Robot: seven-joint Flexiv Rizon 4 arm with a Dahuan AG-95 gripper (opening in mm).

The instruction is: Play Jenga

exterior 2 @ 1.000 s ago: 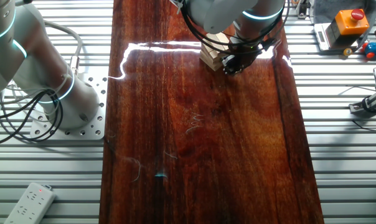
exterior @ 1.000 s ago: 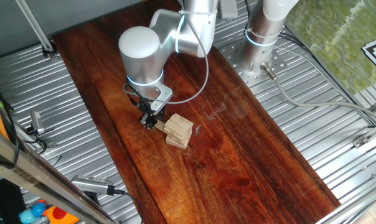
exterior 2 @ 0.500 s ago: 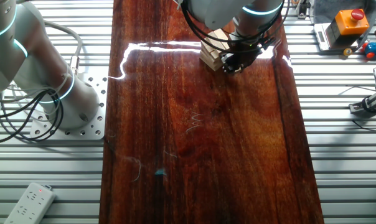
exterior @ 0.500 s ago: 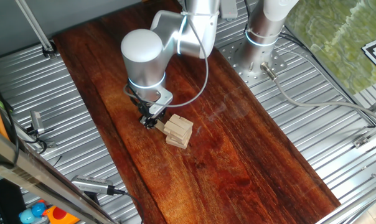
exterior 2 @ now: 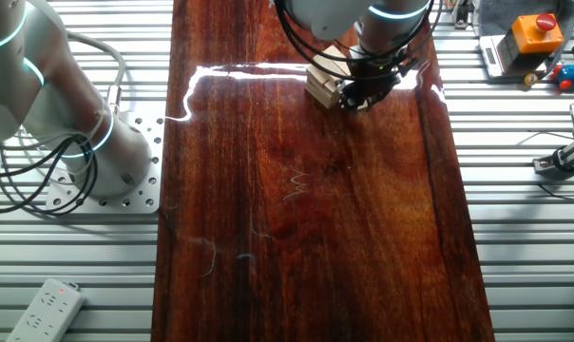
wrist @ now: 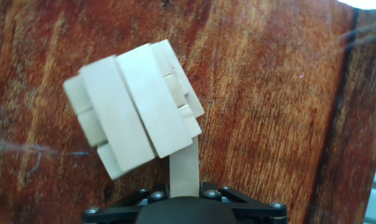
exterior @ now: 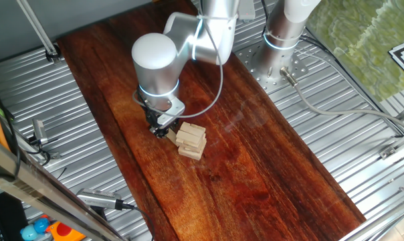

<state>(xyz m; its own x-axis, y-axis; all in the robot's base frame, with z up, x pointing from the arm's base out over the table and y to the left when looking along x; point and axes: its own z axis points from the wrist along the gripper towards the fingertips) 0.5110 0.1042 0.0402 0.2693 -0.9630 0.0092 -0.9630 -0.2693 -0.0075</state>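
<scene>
The little stack of pale tan wooden blocks (exterior: 192, 140) sits on the dark red wooden desk (exterior: 255, 174). One flat block (wrist: 185, 168) sticks out from its bottom toward the black hand (exterior: 162, 129). The hand has turned a little, right beside the stack, so a pull looks near. I cannot tell if it is squeezing.

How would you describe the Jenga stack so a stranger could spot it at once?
Find the dark wooden board between the ribbed metal panels. At the arm's tip on it sits the Jenga stack, the only pale thing there: small tan blocks in crosswise layers.
</scene>
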